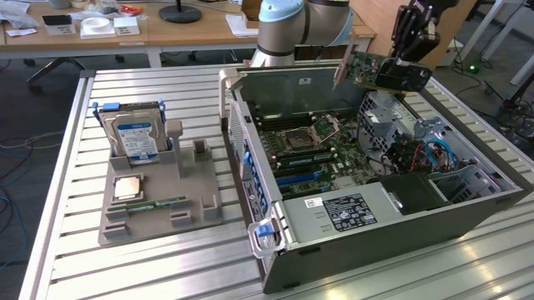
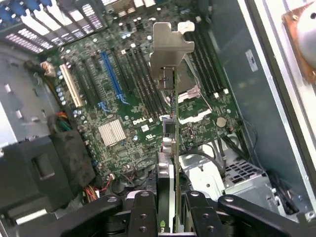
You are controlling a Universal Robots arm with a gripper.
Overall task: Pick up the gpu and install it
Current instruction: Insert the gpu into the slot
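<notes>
My gripper (image 1: 402, 62) is shut on the gpu (image 1: 371, 67) and holds it in the air above the far right corner of the open computer case (image 1: 376, 219). The card is green-edged with a black cooler, and its metal bracket (image 1: 342, 70) points toward the exterior view's left. In the wrist view the gpu (image 2: 176, 143) appears edge-on between my fingers (image 2: 148, 212), with its bracket (image 2: 170, 44) at the far end. Below it lies the motherboard (image 2: 123, 123) with its blue expansion slot (image 2: 111, 79) and a white slot (image 2: 71, 91).
On the exterior view's left a grey fixture tray (image 1: 159, 212) holds a silver hard drive (image 1: 137, 139), a CPU (image 1: 127, 187) and a RAM stick (image 1: 159, 204). Inside the case are the power supply (image 1: 351, 209), a drive cage (image 1: 392, 119) and cables. Desks stand behind the slatted table.
</notes>
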